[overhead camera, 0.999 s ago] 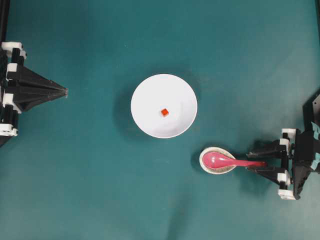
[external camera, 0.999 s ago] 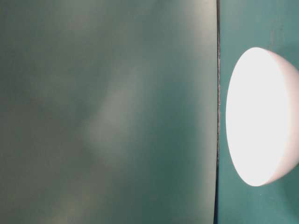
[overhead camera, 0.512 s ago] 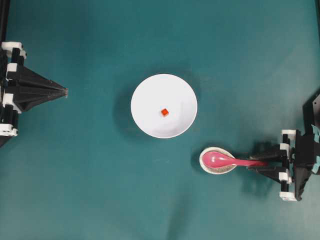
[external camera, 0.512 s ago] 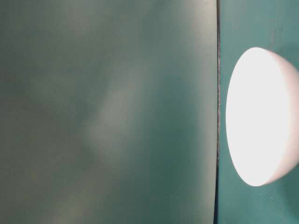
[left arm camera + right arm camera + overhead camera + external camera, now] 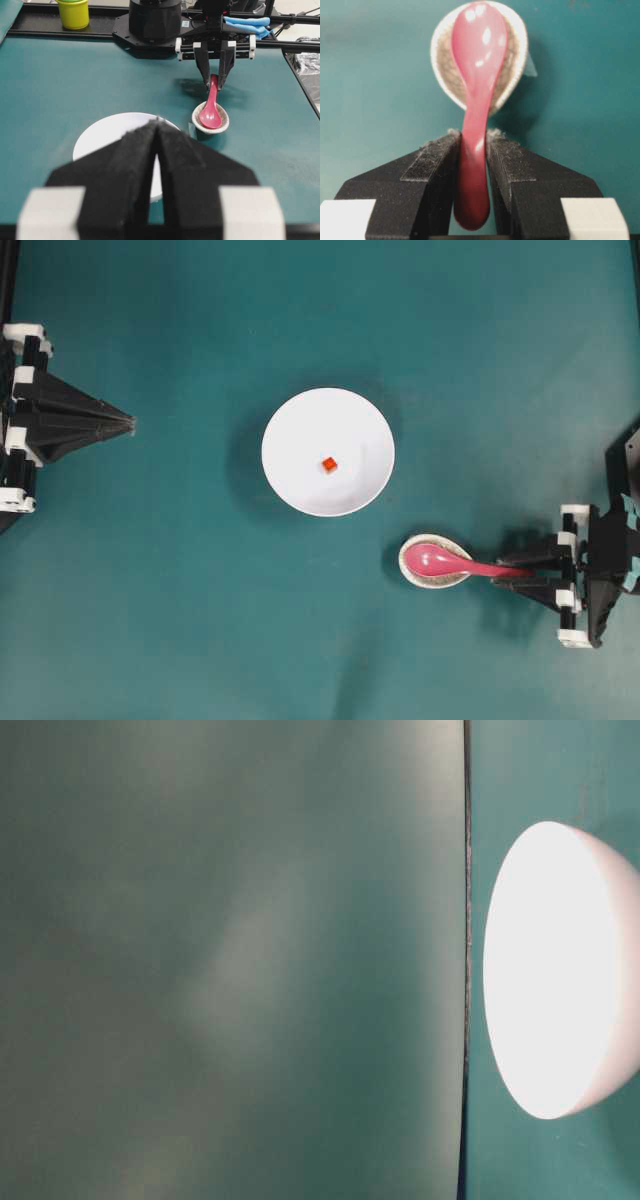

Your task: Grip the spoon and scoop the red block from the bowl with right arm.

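The pink spoon lies with its oval end in the speckled dish and its handle pointing right. My right gripper is shut on the handle's end; in the right wrist view both pads press the spoon from either side. The white bowl sits mid-table with the tiny red block inside. My left gripper is shut and empty at the far left, well away from the bowl. In the left wrist view its tips hide the block.
The table-level view shows only the bowl from the side. A yellow cup and a blue cloth lie beyond the table's far edge behind the right arm's base. Teal tabletop lies around the bowl.
My right gripper's jaws have closed in onto the spoon's handle. The spoon's handle has shifted slightly. The bowl, block and left arm have not moved.
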Available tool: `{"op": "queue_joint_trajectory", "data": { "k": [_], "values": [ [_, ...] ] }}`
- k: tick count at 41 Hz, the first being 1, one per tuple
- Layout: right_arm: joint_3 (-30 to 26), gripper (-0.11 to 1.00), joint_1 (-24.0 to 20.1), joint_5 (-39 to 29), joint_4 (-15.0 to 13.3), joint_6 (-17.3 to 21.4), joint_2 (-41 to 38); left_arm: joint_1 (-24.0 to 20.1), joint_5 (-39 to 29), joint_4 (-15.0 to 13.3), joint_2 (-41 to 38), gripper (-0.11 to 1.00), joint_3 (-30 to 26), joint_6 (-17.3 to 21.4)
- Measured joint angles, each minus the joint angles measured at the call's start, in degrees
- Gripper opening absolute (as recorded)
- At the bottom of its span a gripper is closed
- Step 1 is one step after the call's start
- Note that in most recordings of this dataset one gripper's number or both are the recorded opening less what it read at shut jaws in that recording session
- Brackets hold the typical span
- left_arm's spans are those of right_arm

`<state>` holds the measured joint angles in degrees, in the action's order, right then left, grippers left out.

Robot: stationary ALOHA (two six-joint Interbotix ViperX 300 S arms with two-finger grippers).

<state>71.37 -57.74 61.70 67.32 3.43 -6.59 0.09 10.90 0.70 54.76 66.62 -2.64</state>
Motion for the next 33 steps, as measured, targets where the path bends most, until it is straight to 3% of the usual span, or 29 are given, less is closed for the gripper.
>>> {"op": "queue_joint_trajectory", "data": {
  "k": [18, 33],
  "values": [
    [1.0, 0.31, 0.0, 0.1, 0.0, -5.4, 7.5, 0.0, 0.0, 0.0, 0.0, 0.0, 0.0, 0.0],
    [1.6, 0.31, 1.0, -1.9, 0.0, -5.6, 9.1, 0.0, 0.0, 0.0, 0.1, 0.0, 0.0, 0.1]
  ]
}}
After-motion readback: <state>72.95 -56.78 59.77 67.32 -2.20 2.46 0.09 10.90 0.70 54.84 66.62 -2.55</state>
